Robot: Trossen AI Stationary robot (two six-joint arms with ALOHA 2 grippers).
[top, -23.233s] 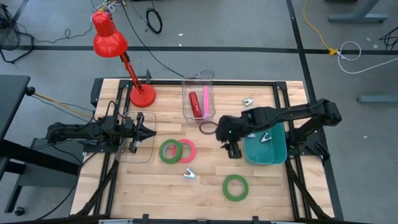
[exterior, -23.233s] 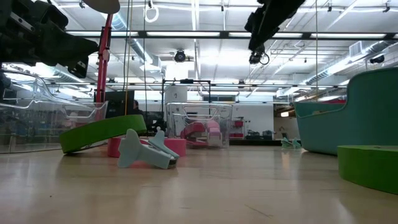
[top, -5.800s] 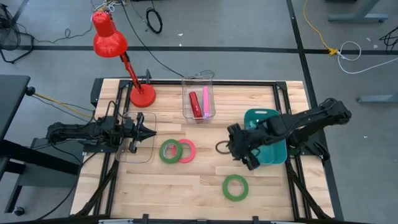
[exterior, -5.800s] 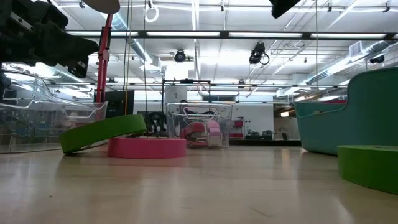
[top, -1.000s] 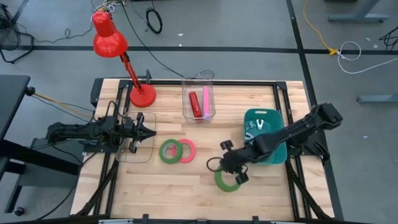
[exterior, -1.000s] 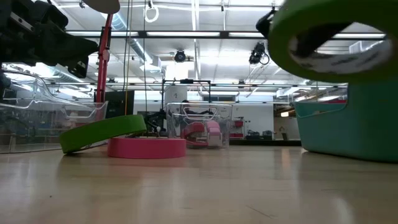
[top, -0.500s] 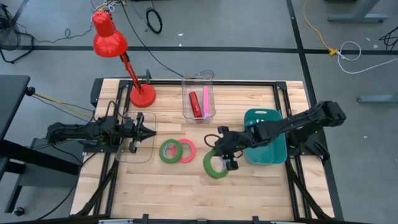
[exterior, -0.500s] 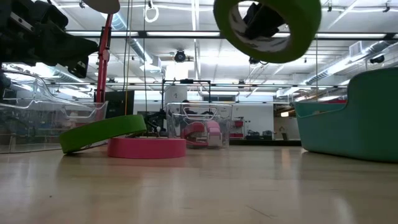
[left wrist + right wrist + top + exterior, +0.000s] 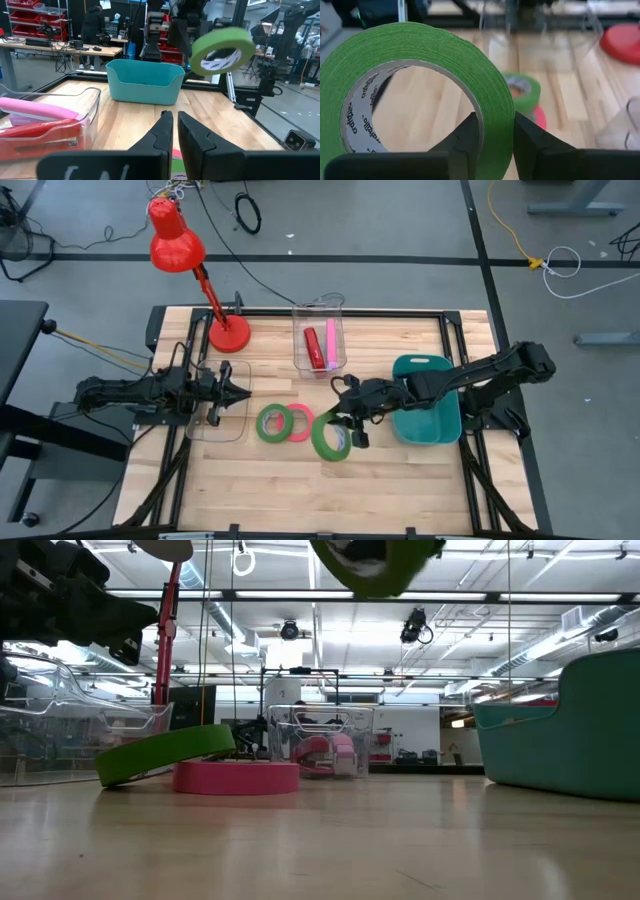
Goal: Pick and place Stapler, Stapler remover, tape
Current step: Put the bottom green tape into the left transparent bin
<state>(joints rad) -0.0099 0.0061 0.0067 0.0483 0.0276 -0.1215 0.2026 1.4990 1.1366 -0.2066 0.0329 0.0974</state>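
My right gripper [image 9: 347,427] is shut on a green tape ring [image 9: 331,439], held in the air near the table's middle. The ring also shows in the low view [image 9: 375,562] and the left wrist view [image 9: 222,49]. A second green ring [image 9: 272,423] leans with one edge on a pink-red ring [image 9: 301,421] lying flat on the table. A red stapler [image 9: 311,346] and a pink one lie in a clear bin. My left gripper [image 9: 244,392] is shut and empty at the table's left, above a clear tray [image 9: 216,418]. My right gripper pinches the green ring's wall [image 9: 496,131] with one finger [image 9: 465,142] inside the hole and the other [image 9: 532,145] outside. The fingers come from the table's right side, slanting down. The ring is lifted clear of the table and tilted nearly on edge.
A teal bin [image 9: 430,418] stands at the right under my right arm. The clear bin [image 9: 320,340] is at the far middle. A red desk lamp's base [image 9: 229,335] stands at the far left. Bare wood lies along the near edge.
My right gripper has carried the green ring up and toward the table's left edge, from near the teal bin's near corner to beside the pink-red ring. The ring has tipped from nearly flat toward standing on edge.
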